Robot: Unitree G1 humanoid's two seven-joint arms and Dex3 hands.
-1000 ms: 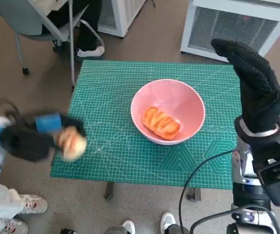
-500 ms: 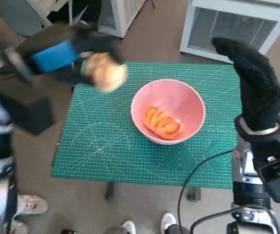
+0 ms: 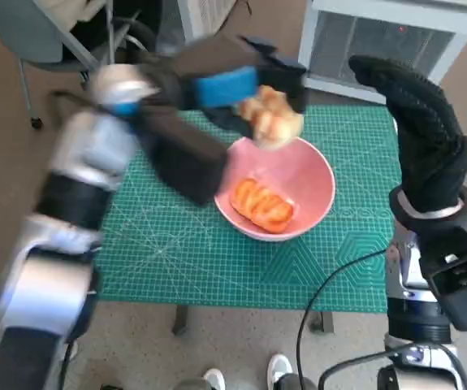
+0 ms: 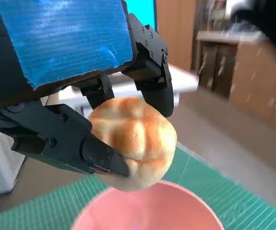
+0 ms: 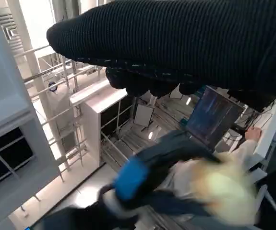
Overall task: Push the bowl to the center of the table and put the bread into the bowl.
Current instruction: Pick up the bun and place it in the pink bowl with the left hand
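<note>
A pink bowl (image 3: 310,191) sits near the middle of the green mat, with an orange glazed bread (image 3: 261,205) lying inside it. My left hand (image 3: 233,85) holds a round pale bun (image 3: 270,118) just above the bowl's far rim. In the left wrist view the bun (image 4: 133,143) is pinched between the black fingers (image 4: 99,153), with the bowl's rim (image 4: 147,206) right below. My right hand (image 3: 424,134) is raised at the table's right edge, fingers extended, holding nothing.
The green cutting mat (image 3: 176,244) covers the small table. A chair (image 3: 62,32) stands at the far left and a white grilled unit (image 3: 395,41) at the far right. A black cable (image 3: 330,292) hangs by my right arm. Shoes (image 3: 278,370) show below the table.
My left arm has swung the bun from beside the table's left edge up and across to above the bowl. The right hand has stayed still.
</note>
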